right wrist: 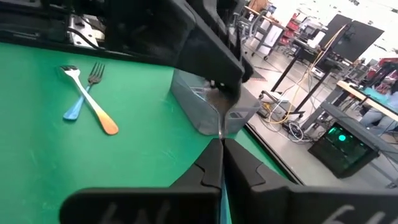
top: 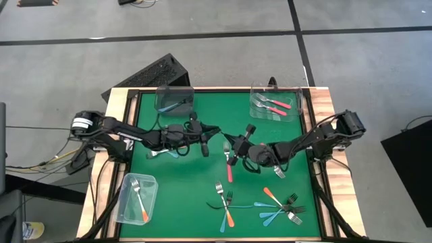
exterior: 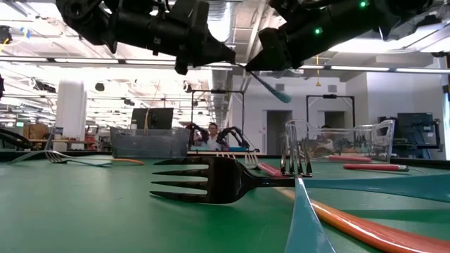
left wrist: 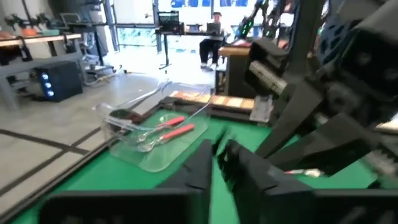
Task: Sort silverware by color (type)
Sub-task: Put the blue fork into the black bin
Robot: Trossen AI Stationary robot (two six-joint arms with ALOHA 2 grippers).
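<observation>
above mid-table, both grippers [top: 219, 144] on one fork [exterior: 271, 88]

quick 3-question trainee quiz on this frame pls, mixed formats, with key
1. True or false: the clear plastic container at the top right of the high view holds orange-handled forks.
2. The right gripper is shut on a raised fork with which handle? A pink, B teal, C orange.
3. Fill in: the single fork in the bottom-left clear container has a ___ handle.
Key: 1 false, pink-handled metal forks lie there; 2 B; 3 orange.
</observation>
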